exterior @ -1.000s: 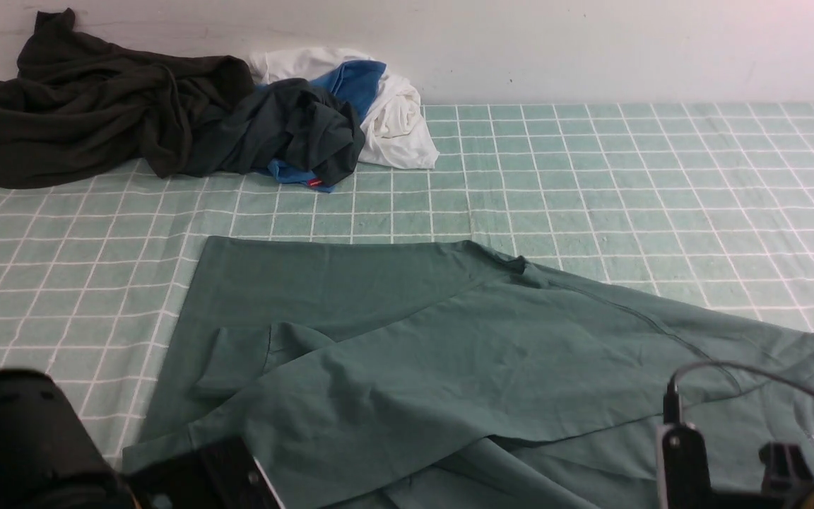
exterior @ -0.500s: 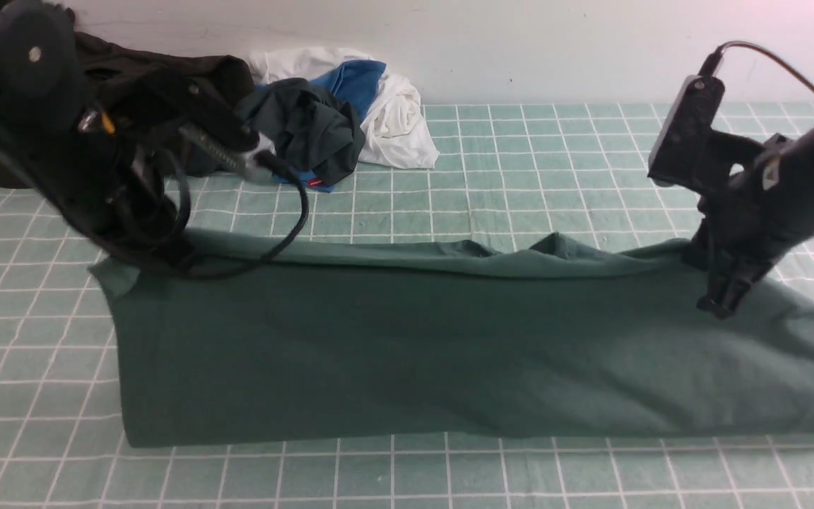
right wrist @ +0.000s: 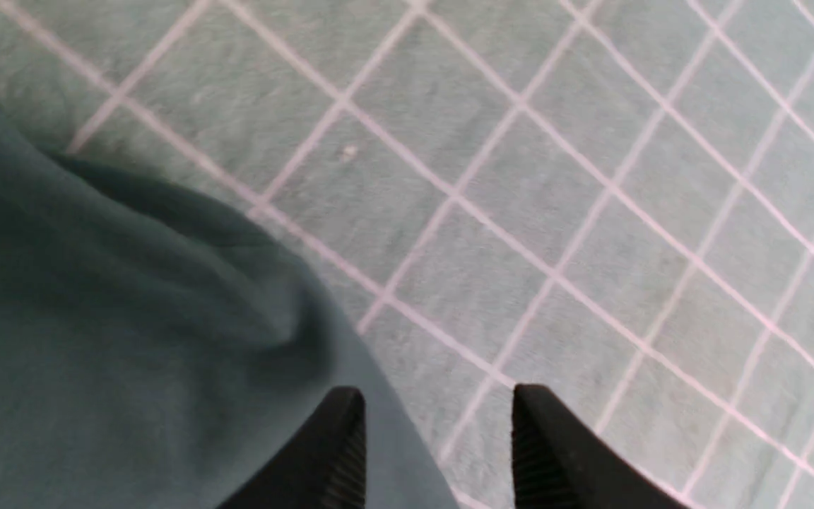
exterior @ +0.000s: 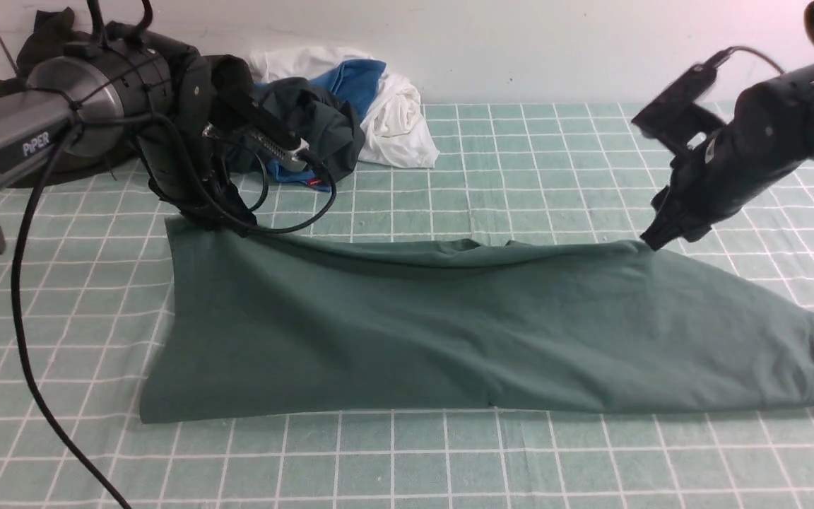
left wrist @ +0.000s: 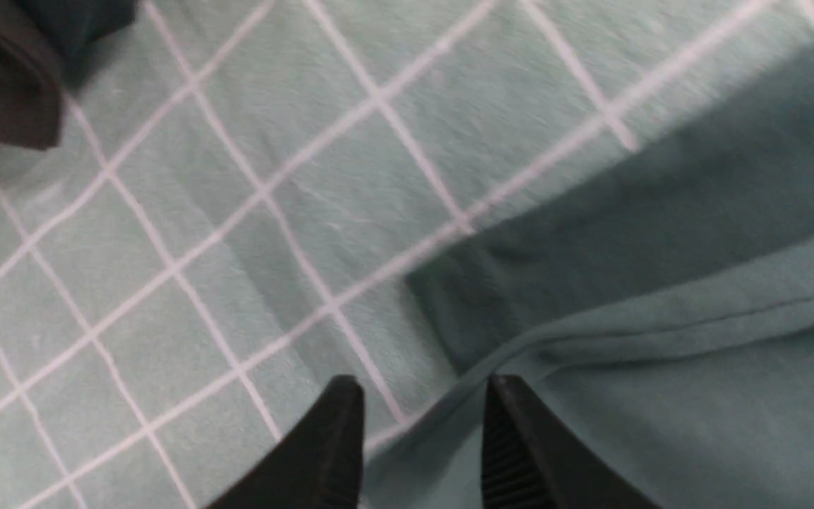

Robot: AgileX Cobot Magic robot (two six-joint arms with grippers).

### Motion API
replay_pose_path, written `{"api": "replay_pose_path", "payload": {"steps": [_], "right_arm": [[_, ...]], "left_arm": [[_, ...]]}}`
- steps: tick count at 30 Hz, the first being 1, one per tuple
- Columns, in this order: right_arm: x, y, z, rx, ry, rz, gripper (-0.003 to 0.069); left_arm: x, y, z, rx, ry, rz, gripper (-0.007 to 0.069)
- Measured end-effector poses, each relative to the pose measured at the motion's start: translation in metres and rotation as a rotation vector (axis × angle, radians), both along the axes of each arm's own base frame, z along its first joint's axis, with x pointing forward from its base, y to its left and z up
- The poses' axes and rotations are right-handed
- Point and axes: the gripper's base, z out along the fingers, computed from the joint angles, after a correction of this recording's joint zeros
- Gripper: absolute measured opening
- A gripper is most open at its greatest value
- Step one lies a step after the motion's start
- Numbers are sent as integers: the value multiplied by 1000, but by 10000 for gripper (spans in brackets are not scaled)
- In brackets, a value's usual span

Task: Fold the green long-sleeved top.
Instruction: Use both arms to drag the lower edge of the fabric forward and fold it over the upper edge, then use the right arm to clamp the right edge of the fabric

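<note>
Flat worktop covered throughout in pale mint-green cloth with a white grid pattern. Rear boundary is a plain off-white painted wall, meeting the worktop along a straight line. Lighting is even and diffuse; shadows are soft.

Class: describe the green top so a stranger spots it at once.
On the checked cloth, the green long-sleeved top lies flat across the near half. Unlike the crumpled clothes pile by the far wall, it is sage-green and spread smooth.
</note>
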Motion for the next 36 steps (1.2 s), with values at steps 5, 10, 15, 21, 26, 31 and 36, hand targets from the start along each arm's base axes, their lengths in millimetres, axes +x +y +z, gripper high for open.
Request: {"api": "replay_pose_path", "payload": {"steps": [5, 10, 15, 21, 26, 31, 36], "right_arm": [[-17, -30, 30, 57, 19, -261, 424], [-48, -72, 23, 168, 114, -458, 443], [-74, -100, -25, 251, 223, -590, 447], [-76, -114, -66, 289, 245, -657, 463], [-69, -114, -80, 299, 244, -663, 463], [-69, -114, -80, 295, 248, -643, 388], [-74, -114, -66, 266, 235, -599, 118]], "left_arm": [[8, 7, 20, -69, -68, 195, 389], [-7, 0, 43, -168, -1, 275, 414], [-20, -20, 57, -250, 56, 195, 319], [-28, -40, 56, -261, 121, 112, 132], [-36, -52, 57, -244, 169, 75, 4], [-45, -52, 77, -244, 149, 63, -3], [-65, -46, 122, -265, 49, 48, -3]]}}
